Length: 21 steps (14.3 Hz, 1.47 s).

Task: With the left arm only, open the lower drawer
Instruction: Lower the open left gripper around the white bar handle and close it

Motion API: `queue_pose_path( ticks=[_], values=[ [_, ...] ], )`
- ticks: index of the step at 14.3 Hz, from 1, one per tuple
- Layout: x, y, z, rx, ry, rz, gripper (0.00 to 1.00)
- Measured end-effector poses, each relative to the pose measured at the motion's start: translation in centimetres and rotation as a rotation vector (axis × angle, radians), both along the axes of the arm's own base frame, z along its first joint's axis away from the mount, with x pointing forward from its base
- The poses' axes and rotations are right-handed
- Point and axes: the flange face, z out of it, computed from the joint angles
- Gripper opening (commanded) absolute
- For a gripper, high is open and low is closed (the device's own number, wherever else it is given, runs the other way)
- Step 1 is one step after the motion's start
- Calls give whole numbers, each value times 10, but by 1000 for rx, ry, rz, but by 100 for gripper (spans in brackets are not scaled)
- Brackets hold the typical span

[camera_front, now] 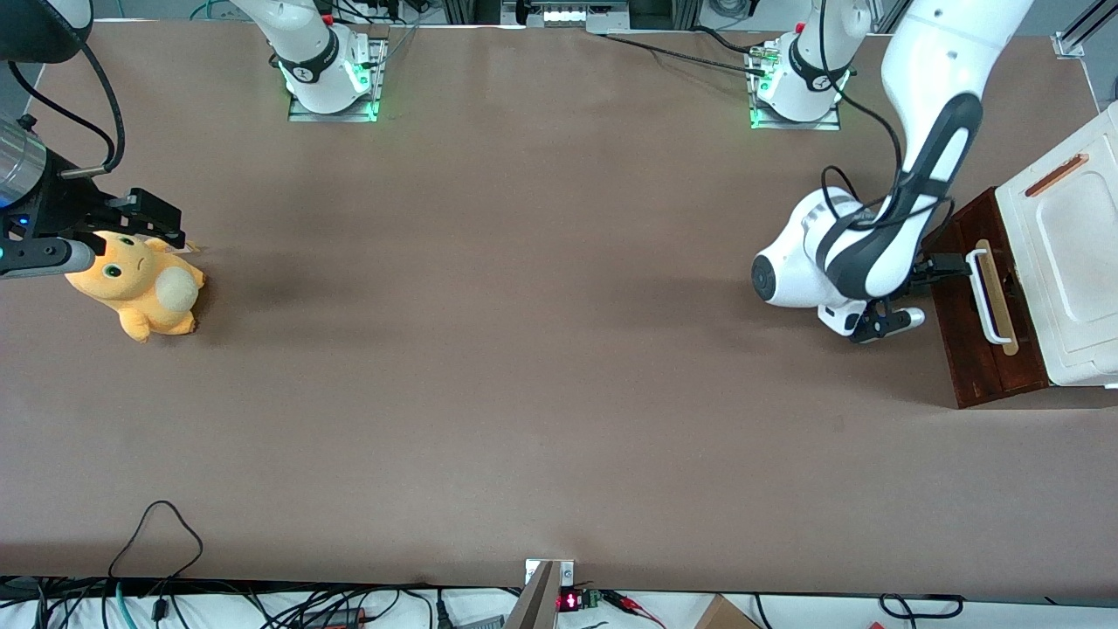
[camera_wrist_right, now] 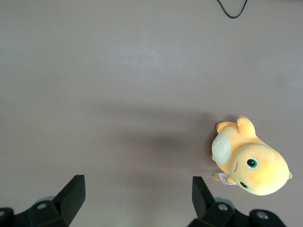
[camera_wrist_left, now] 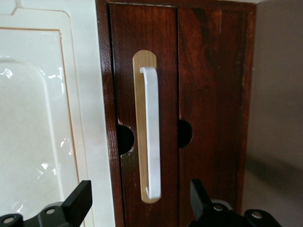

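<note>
A wide brown table (camera_front: 524, 349) seen from the front. At the parked arm's end lies a plush toy (camera_front: 140, 288), orange-yellow with a cream belly, on its side near the table's edge. A black cable (camera_front: 157, 533) loops onto the table at the edge nearest the camera. The long middle stretch of tabletop shows only bare brown surface between the toy and the working arm.

Toward the working arm's end, the left arm (camera_front: 917, 175), glossy white with dark grey panels, bends down from above and reaches sideways. Its gripper (camera_front: 948, 266), small and black, sits at the upper end of the handle (camera_front: 991, 295), a white bar on a pale wood strip. That handle belongs to the drawer (camera_front: 983, 349), dark reddish-brown wood. The drawer's front edge faces the open tabletop, with bare table in front of it. Just beside the drawer, at the table's end, stands the white cabinet top (camera_front: 1074, 271) with a small brown slot.

In the wrist view the drawer (camera_wrist_left: 208, 71) fills the middle of the frame, its front split by a dark vertical seam with a round notch on each side. The handle (camera_wrist_left: 151, 132) runs lengthwise, one end lying between the two fingertips (camera_wrist_left: 78, 201). The jaws stand wide apart, one finger over the white cabinet top (camera_wrist_left: 38, 118), the other over the dark wood; they hold nothing and neither touches the bar.
</note>
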Motion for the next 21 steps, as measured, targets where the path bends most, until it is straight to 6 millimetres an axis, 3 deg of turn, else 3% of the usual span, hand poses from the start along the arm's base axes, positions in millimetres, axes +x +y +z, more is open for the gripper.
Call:
queue_pose_path(
  ticks=[3,5,11,18,21],
  values=[
    [6,39,-28,86,15,-43,91],
    [8,52,-34,106,17,-46,88],
    [6,52,-36,126,19,-46,62],
    [0,55,-46,139,37,-37,55],
    [-1,59,-46,144,37,-31,46]
  ],
)
